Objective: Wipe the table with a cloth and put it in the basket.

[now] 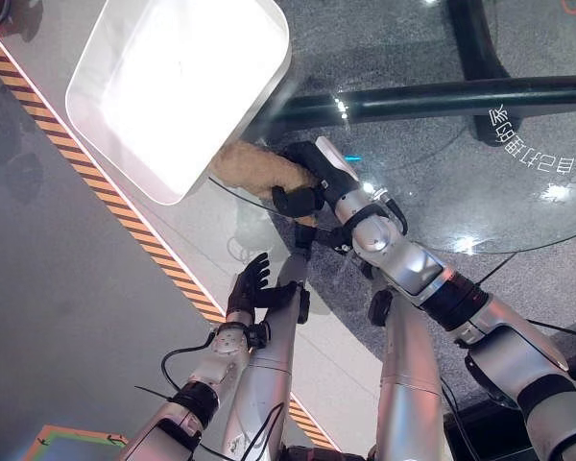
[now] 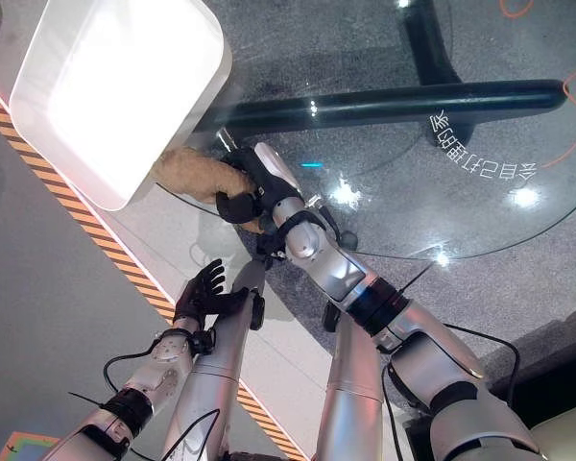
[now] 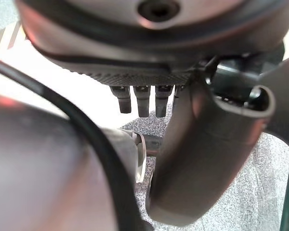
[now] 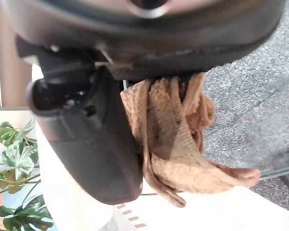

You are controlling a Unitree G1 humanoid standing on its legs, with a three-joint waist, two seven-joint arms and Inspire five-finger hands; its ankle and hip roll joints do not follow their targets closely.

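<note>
Glass table (image 1: 461, 182): tan cloth (image 1: 254, 168) is clutched in curled right hand (image 1: 302, 182) beside white basket (image 1: 178, 91); left hand (image 1: 250, 286) is held spread.

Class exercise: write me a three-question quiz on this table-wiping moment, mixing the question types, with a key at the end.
1. True or false: the tan cloth already lies inside the white basket.
2. Which hand grips the cloth? A) left hand B) right hand
3. Fill in: the table top is made of ____.

Key:
1. False; it is bunched in a hand at the basket's edge.
2. B; the left hand hangs lower, fingers relaxed, holding nothing.
3. Glass; the floor shows through it.
</note>
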